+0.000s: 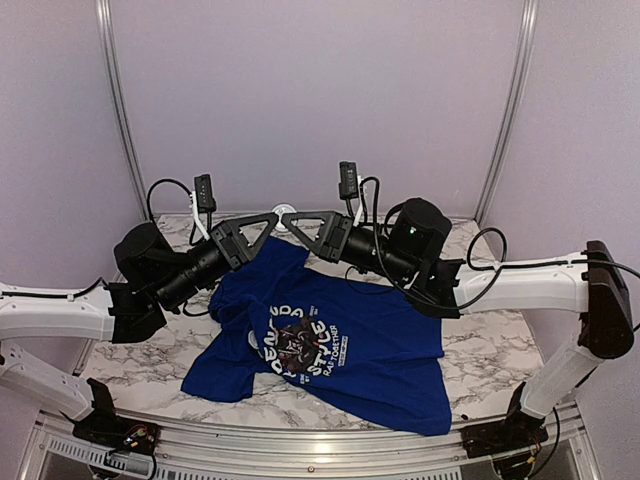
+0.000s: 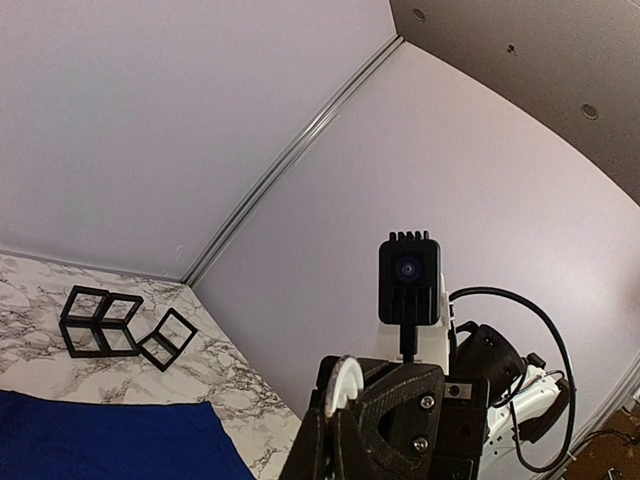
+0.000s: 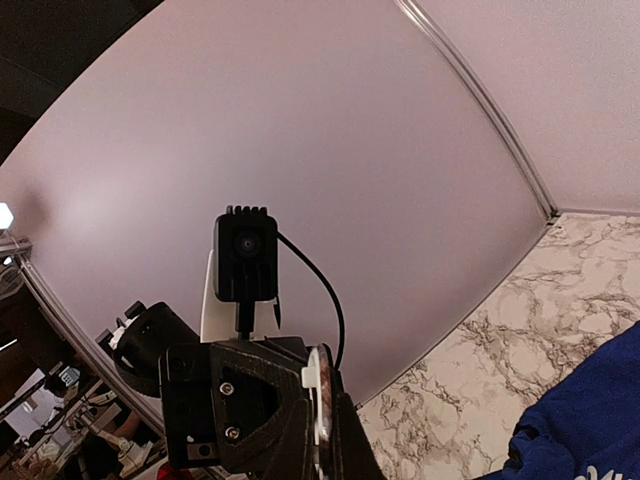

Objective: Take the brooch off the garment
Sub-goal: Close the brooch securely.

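Note:
The royal-blue T-shirt with the panda print lies crumpled on the marble table; its cloth shows in the left wrist view and the right wrist view. My two grippers meet tip to tip above its far edge. The brooch, a small white-backed round disc, is held in the air between them, off the shirt. It shows edge-on in the left wrist view and the right wrist view. My left gripper and right gripper both look shut on it.
Black open cube frames lie on the marble table near the back corner. White walls with metal corner rails close in the back and sides. Cables loop off both wrists.

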### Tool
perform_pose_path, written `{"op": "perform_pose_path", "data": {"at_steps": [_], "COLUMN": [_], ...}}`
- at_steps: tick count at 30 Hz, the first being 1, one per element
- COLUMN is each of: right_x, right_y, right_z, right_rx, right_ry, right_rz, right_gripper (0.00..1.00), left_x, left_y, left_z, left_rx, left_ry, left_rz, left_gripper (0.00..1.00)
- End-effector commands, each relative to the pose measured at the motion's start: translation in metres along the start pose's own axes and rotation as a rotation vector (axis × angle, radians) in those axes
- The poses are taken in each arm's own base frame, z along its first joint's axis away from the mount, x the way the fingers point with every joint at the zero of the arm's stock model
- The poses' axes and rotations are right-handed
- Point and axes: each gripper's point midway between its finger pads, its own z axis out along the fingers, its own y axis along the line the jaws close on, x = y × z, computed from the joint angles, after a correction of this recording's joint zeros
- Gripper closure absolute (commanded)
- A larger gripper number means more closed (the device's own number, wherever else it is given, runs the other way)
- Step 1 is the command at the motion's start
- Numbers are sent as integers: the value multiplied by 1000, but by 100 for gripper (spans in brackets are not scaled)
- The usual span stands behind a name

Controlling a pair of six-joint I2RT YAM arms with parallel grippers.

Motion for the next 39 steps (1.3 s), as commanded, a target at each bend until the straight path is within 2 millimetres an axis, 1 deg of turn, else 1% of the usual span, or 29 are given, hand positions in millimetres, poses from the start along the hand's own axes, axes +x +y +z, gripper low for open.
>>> {"op": "perform_pose_path", "data": {"at_steps": [1, 10, 15, 25, 35, 39], "right_x": [-37, -37, -36, -38, -34, -38], "right_y": [-8, -12, -17, -22, -27, -25], "right_z": [-8, -6, -5, -9, -6, -8], "right_rx": [59, 82, 105, 141, 148, 139], "right_ry": [-146, -153, -152, -192, -189, -206], "right_rz": [-20, -2, 15, 28, 52, 53], "right_gripper": [96, 97, 98, 99, 100, 100], "left_x": [0, 0, 2, 0, -1, -4], "left_y": [-2, -2, -3, -1, -1, -3], "left_z": [2, 1, 2, 3, -1, -4], "left_rx": [-3, 2, -1, -28, -47, -46], "left_ry": [-5, -6, 10, 21, 38, 36], "left_rz": [-14, -15, 16, 52, 107, 111], "left_gripper": [100, 100, 100, 100, 100, 100]}}
